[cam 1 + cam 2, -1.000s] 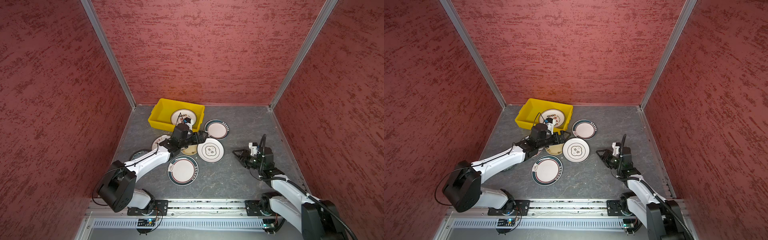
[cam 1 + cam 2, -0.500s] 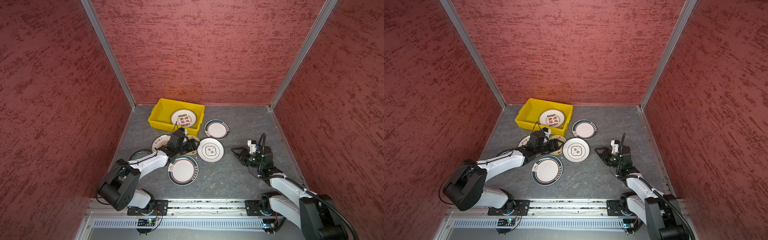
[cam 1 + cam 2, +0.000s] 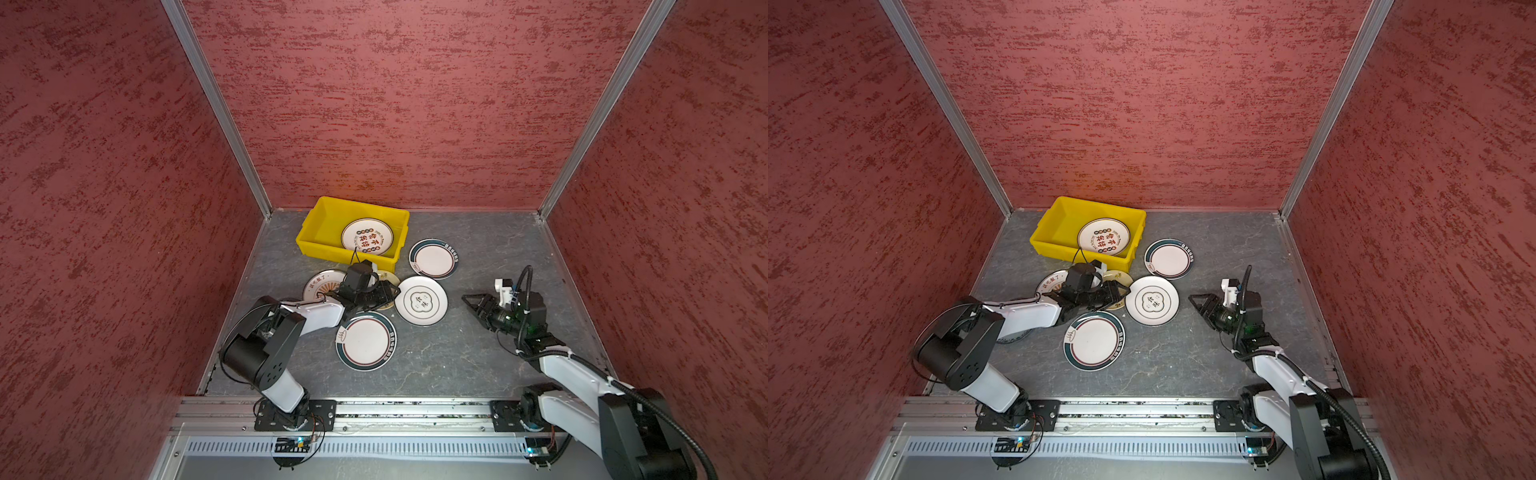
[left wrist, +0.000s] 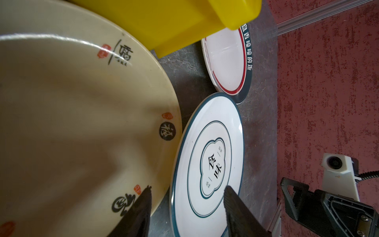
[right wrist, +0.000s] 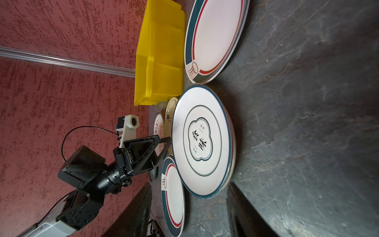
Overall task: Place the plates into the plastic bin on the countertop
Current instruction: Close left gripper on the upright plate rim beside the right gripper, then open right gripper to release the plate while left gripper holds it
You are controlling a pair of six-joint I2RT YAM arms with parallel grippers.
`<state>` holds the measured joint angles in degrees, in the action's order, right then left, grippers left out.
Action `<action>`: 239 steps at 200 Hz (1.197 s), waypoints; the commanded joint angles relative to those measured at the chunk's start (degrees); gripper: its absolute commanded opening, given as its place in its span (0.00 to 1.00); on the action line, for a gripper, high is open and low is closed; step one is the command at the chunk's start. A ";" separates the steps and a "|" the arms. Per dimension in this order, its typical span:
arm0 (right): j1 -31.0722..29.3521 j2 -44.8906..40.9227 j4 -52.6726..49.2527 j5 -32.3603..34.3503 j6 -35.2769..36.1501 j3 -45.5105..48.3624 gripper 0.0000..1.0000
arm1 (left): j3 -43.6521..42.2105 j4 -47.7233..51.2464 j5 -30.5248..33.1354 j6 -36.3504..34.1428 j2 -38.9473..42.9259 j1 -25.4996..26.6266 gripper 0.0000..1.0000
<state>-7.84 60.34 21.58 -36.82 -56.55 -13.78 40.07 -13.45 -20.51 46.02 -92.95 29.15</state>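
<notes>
Yellow plastic bin [image 3: 328, 249], upper centre, holds one red-lettered plate [image 3: 367, 237]. The left hand [image 3: 388, 296] has dropped back over the cream plate [image 4: 82, 102] just below, jaws apart astride the left rim of the white clover-emblem plate, likely the next pickup. The right hand [image 3: 468, 303], centre-right, is also apart and empty.

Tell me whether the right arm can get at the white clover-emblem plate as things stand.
Probably yes. The right arm points its open jaws at the clover-emblem plate, with only bare countertop between.
</notes>
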 commanded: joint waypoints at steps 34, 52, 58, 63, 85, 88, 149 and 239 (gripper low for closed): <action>-0.33 0.04 1.97 0.10 -0.06 -0.82 0.59 | 2.26 -5.19 -4.04 1.99 -5.18 -0.09 0.41; -0.32 0.04 1.81 0.25 -0.04 -0.77 0.59 | 2.74 -5.26 -4.45 2.01 -6.25 -0.12 0.39; -0.33 -0.04 1.80 0.26 -0.05 -0.75 0.59 | 2.76 -5.36 -4.53 2.06 -6.44 -0.12 0.37; -0.34 -0.04 1.71 0.36 -0.05 -0.73 0.59 | 2.84 -5.44 -4.54 2.06 -6.53 -0.06 0.34; -0.29 -0.04 1.36 0.45 0.13 -0.80 0.59 | 3.19 -4.83 -4.45 1.95 -6.72 -0.11 0.24; -0.33 -0.04 1.28 0.51 0.13 -0.73 0.59 | 3.17 -4.80 -4.45 1.97 -6.72 -0.09 0.23; -0.27 0.22 1.05 0.96 0.23 -0.98 0.59 | 4.54 -3.48 -4.89 1.18 -6.94 -0.12 0.11; -0.32 -1.27 -0.92 1.57 0.83 -1.38 0.59 | 5.58 -1.61 -5.13 1.17 -4.72 -0.32 0.00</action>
<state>-7.84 60.07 21.04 -36.42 -56.53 -13.78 43.75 -15.62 -24.77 47.72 -99.33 29.15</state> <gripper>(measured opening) 0.587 0.071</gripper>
